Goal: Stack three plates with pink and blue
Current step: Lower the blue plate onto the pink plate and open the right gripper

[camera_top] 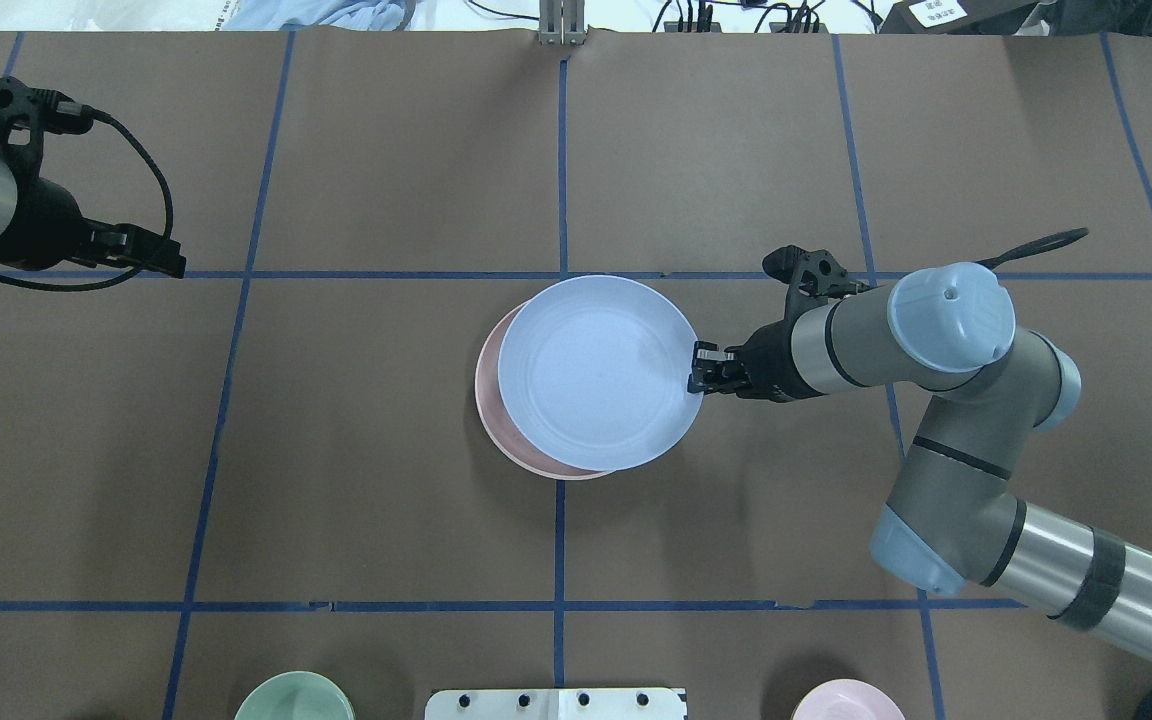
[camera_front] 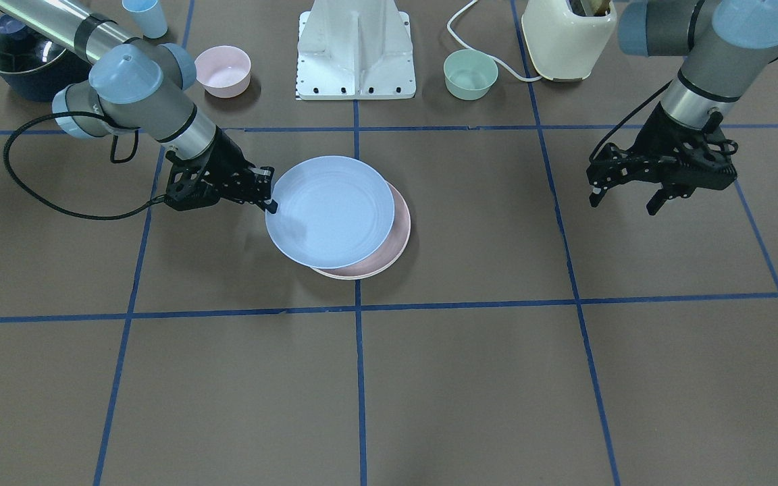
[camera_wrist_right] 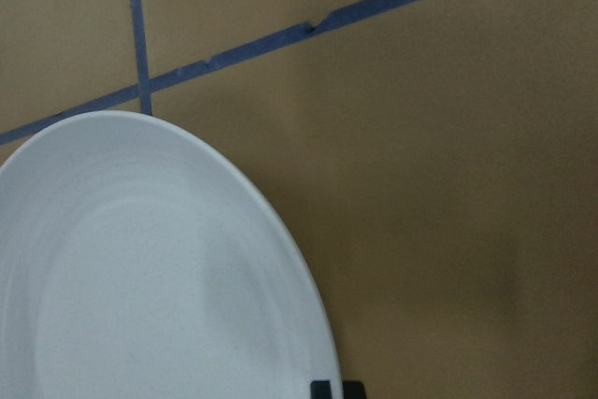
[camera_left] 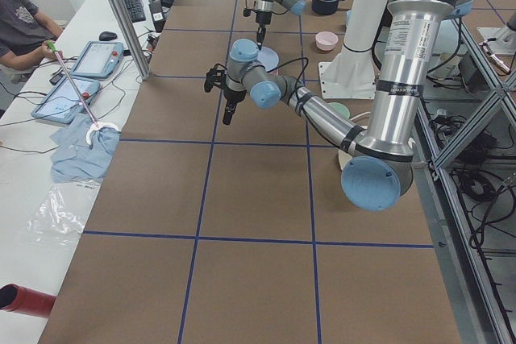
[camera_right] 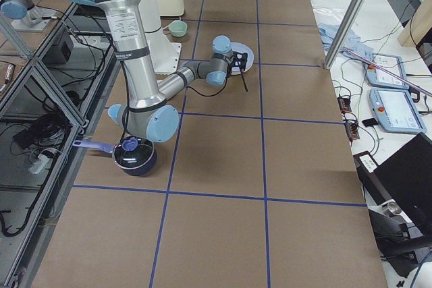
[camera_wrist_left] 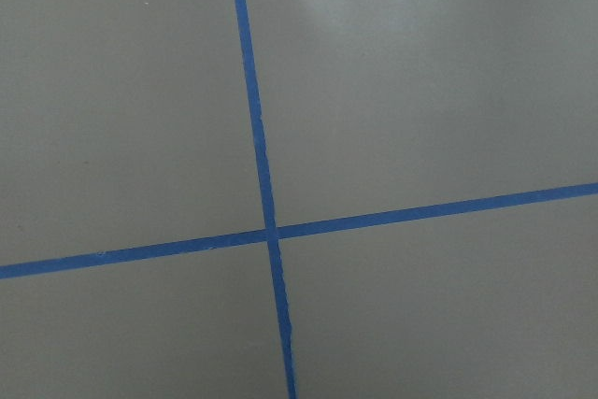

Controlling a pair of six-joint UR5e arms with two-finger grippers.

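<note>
The right gripper (camera_front: pixel 265 194) has its jaws closed narrow on the rim of the light blue plate (camera_front: pixel 330 210) and holds it at that edge. This plate is above the pink plate (camera_front: pixel 401 236), near the middle of the table (camera_front: pixel 497 378), and is shifted toward the gripper, so a pink crescent shows on the far side. I cannot tell if the two plates touch. The left gripper (camera_front: pixel 624 201) hangs well apart over bare table, jaws wide, holding nothing.

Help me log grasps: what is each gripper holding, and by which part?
The right gripper pinches the light blue plate by its rim, at the edge facing that arm. The left gripper holds nothing.
</note>
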